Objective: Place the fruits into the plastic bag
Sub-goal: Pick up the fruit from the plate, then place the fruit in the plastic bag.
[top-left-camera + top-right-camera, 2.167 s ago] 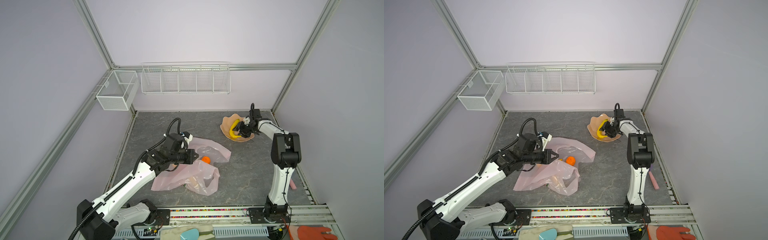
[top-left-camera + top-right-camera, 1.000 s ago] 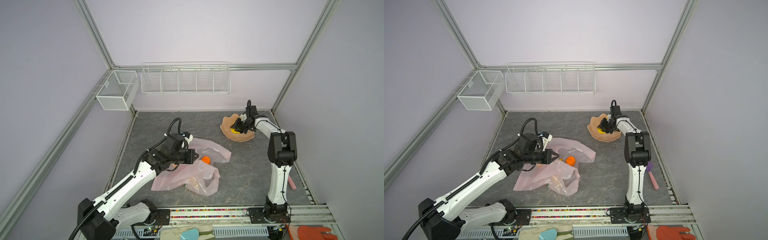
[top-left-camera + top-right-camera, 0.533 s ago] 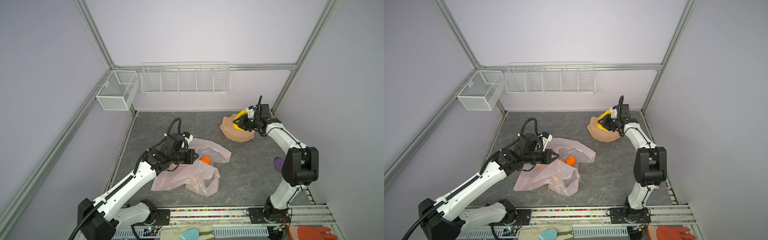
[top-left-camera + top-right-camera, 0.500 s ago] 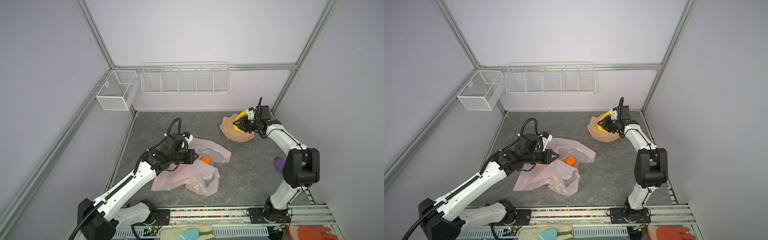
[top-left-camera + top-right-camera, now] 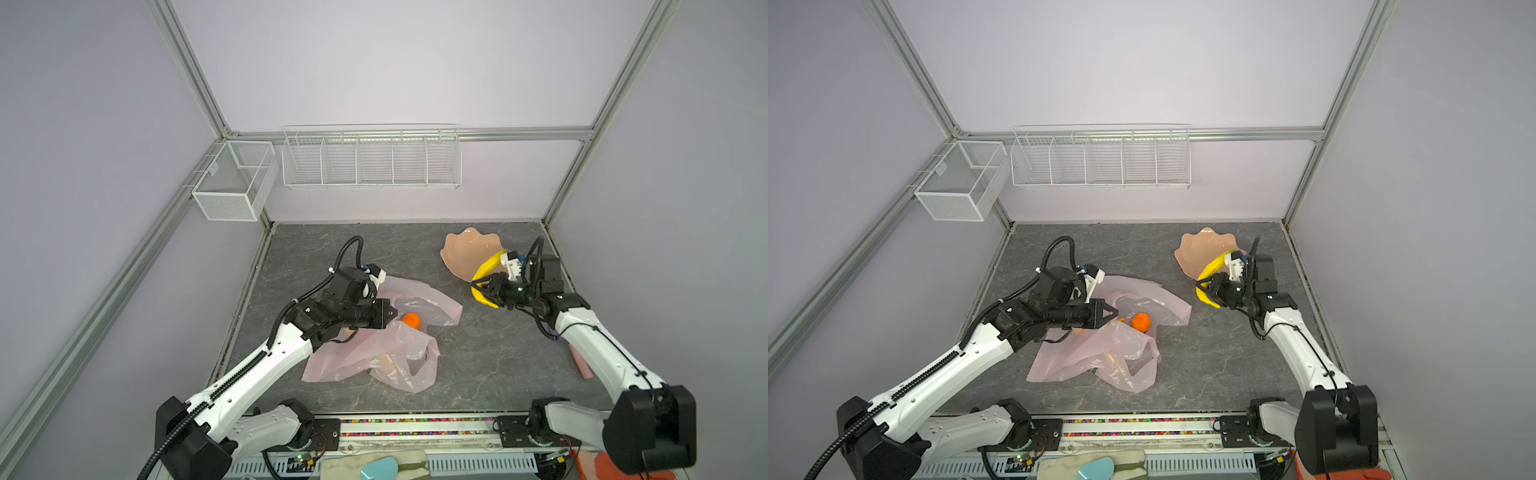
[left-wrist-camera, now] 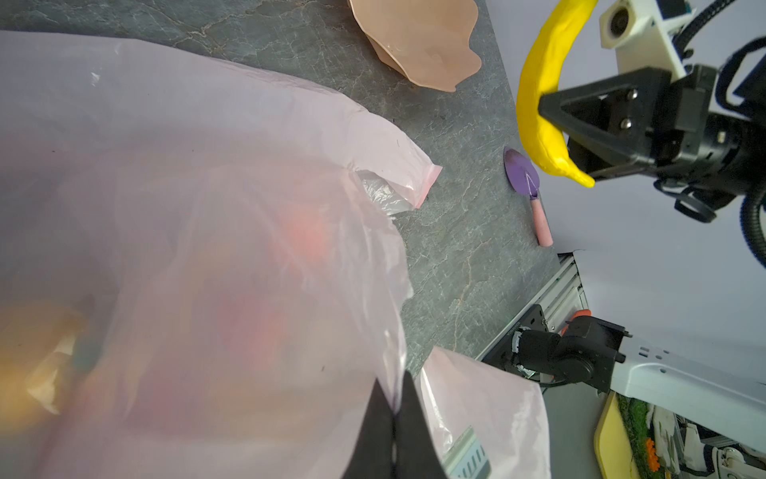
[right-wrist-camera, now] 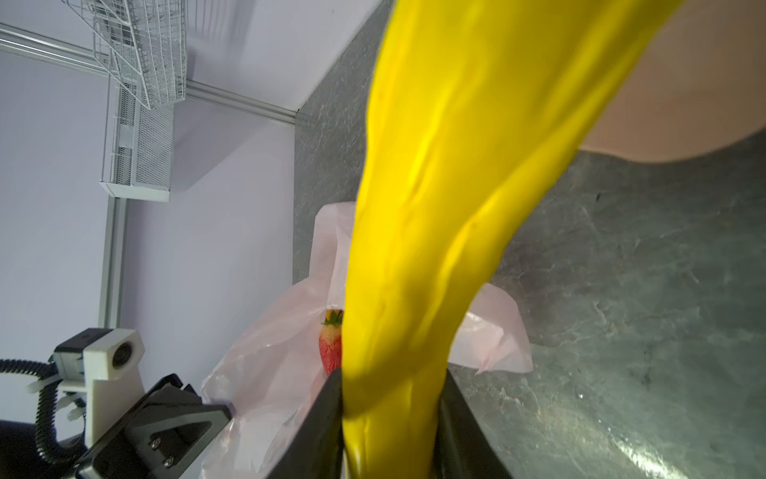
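- Yellow banana is the fruit in hand: the right gripper has its fingers clamped across the middle of it. It hangs in the air between the plastic bag and the peach bowl, not yet above the bag.
- The left gripper has its fingers pressed together on an edge of the bag's thin film, near the middle of the bag, beside the tangerine.
- Step in hand, as I judge it: carrying the banana to the bag mouth.
- To do it well, the right arm should bring the banana above the opening near the tangerine, lower one end first because the fruit is long, and open only when that end is inside.
- The left side should hold the film up, since such film can fold shut.
- Count at the bag: one tangerine at the mouth and one strawberry inside. Red blurs behind the film cannot be counted.
- Beyond the bag: one bowl, with no fruit showing in it, one purple trowel near the table edge, and two wire baskets on the walls.
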Robot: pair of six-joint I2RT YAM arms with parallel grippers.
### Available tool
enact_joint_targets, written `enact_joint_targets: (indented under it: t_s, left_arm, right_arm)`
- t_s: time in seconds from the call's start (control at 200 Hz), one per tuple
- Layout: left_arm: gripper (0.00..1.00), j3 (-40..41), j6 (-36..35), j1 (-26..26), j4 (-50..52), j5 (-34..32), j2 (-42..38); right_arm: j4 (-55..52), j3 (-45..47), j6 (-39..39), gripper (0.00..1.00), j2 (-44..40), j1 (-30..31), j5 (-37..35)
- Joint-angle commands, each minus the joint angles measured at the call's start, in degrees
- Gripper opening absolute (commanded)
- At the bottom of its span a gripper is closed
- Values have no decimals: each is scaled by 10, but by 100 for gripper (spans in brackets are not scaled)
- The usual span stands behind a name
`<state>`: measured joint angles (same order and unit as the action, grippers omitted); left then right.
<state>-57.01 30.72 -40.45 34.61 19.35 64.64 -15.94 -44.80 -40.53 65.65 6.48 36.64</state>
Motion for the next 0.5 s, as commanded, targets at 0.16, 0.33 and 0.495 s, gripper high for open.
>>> enact_joint_targets:
  t_s: [0.16,0.33,0.495]
  left_arm:
    - [0,-22,-11,3,3,5,12]
    - [0,-22,-11,3,0,10,15]
    - [0,-23,-10,3,-1,11,16]
  right_arm:
    - [-9,144,-54,19,-169,3,14]
    - [9,194,-83,19,-217,4,19]
    - [48,208,-108,18,-211,16,15]
